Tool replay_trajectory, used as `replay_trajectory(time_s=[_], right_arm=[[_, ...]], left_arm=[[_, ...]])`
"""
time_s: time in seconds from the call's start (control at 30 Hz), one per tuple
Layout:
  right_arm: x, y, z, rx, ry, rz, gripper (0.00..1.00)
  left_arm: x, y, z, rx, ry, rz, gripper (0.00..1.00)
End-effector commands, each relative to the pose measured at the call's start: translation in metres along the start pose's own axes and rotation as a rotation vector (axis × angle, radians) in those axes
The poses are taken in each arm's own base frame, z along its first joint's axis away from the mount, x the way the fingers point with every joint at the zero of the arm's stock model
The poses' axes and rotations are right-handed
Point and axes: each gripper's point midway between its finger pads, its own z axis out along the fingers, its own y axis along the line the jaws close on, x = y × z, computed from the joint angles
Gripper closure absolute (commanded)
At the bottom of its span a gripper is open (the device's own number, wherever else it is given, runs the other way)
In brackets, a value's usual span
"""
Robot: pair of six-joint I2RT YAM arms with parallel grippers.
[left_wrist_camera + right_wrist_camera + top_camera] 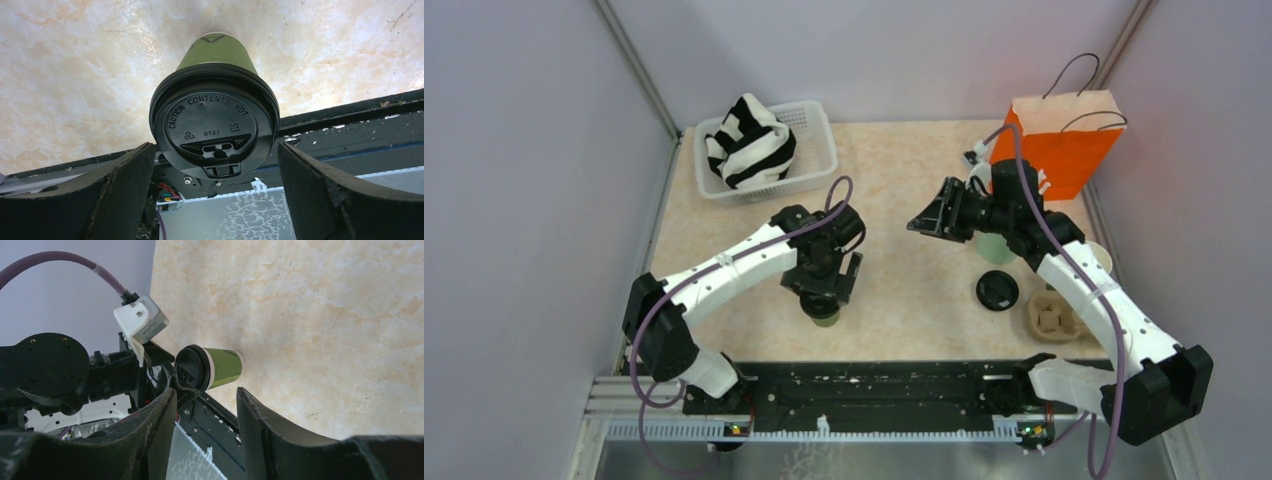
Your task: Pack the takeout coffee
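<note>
The cup [217, 52] is matt green paper, and its lid [215, 125] is black plastic with a soft shine. The table [75, 75] looks smooth, like pale marble; the bag [1064, 140] is matt orange paper.

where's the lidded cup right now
In the top view the cup stands left of centre near the front rail, between the open left gripper's fingers, not touching them.

cup [823, 317] directly below left hand [826, 292]
</note>
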Motion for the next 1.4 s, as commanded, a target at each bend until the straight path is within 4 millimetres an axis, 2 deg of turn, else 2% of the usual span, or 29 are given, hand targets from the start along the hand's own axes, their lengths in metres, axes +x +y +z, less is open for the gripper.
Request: replay_trajectory(time_s=[0.0, 0.07, 0.17, 0.23, 0.3, 0.4, 0.5, 0.63, 0.7, 0.87, 1.2, 1.37], right_arm=[[-0.001, 0.011, 0.001, -0.058, 0.013, -0.049, 0.52], [0.010, 0.009, 0.010, -0.057, 0.081, -0.067, 0.50], [0.043, 0.008, 0.032, -0.048, 0.244, -0.142, 0.48], [0.076, 0.012, 0.052, -0.066, 0.376, -0.197, 0.47], [0.097, 0.019, 0.067, -0.119, 0.446, -0.220, 0.46], [0.116, 0.022, 0.085, -0.192, 0.492, -0.207, 0.38], [0.133, 0.023, 0.097, -0.256, 0.564, -0.158, 0.35], [0.145, 0.029, 0.109, -0.326, 0.604, -0.143, 0.30], [0.151, 0.024, 0.116, -0.329, 0.626, -0.125, 0.29], [0.156, 0.021, 0.130, -0.348, 0.658, -0.100, 0.29], [0.172, 0.016, 0.145, -0.360, 0.709, -0.049, 0.34], [0.179, 0.003, 0.149, -0.319, 0.706, -0.015, 0.38]], left_arm=[[-0.004, -0.008, -0.022, 0.062, -0.038, -0.032, 0.02], [-0.003, -0.011, -0.034, 0.110, -0.057, -0.072, 0.02], [-0.002, -0.010, -0.046, 0.223, -0.075, -0.176, 0.02], [-0.006, -0.002, -0.050, 0.301, -0.101, -0.257, 0.03], [-0.012, 0.011, -0.052, 0.369, -0.136, -0.351, 0.04], [-0.022, 0.029, -0.057, 0.452, -0.208, -0.465, 0.04], [-0.014, 0.032, -0.049, 0.519, -0.188, -0.537, 0.05], [-0.001, 0.036, -0.026, 0.578, -0.182, -0.623, 0.10], [0.002, 0.037, -0.019, 0.615, -0.196, -0.673, 0.15], [0.003, 0.040, -0.015, 0.660, -0.251, -0.729, 0.20], [0.011, 0.042, 0.004, 0.622, -0.201, -0.749, 0.24], [0.027, 0.042, 0.021, 0.577, -0.099, -0.764, 0.31]])
